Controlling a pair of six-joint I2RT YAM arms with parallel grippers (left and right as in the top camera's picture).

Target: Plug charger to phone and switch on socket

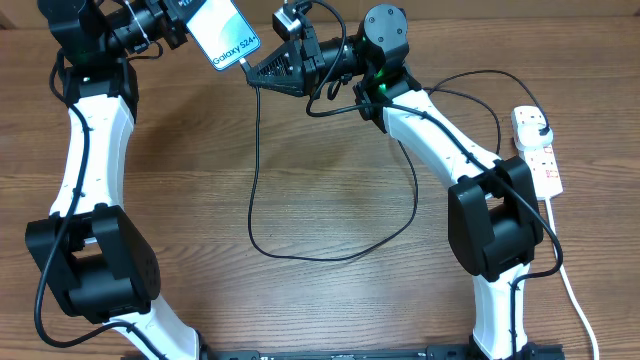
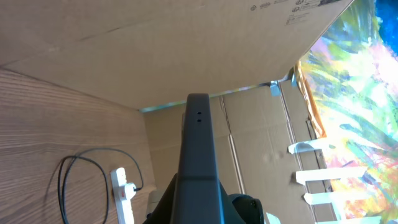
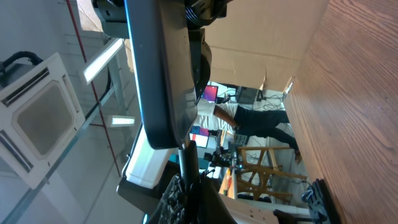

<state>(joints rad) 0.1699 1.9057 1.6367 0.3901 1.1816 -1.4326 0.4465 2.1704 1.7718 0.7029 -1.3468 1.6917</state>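
Note:
My left gripper [image 1: 185,28] is shut on the phone [image 1: 224,33] and holds it above the table at the top left, its cyan "Galaxy S24" screen facing up. The phone's dark edge stands in the lower middle of the left wrist view [image 2: 198,168]. My right gripper [image 1: 262,70] is shut on the charger's connector tip at the phone's lower edge; in the right wrist view the tip [image 3: 188,163] meets the phone [image 3: 158,74]. The charger cable [image 1: 330,250] loops over the table to its plug in the socket [image 1: 538,150], the white power strip at the right edge.
The socket's thick white cord [image 1: 572,290] runs down the right side to the front. The socket also shows in the left wrist view [image 2: 123,194]. Cardboard walls [image 2: 186,50] stand behind the table.

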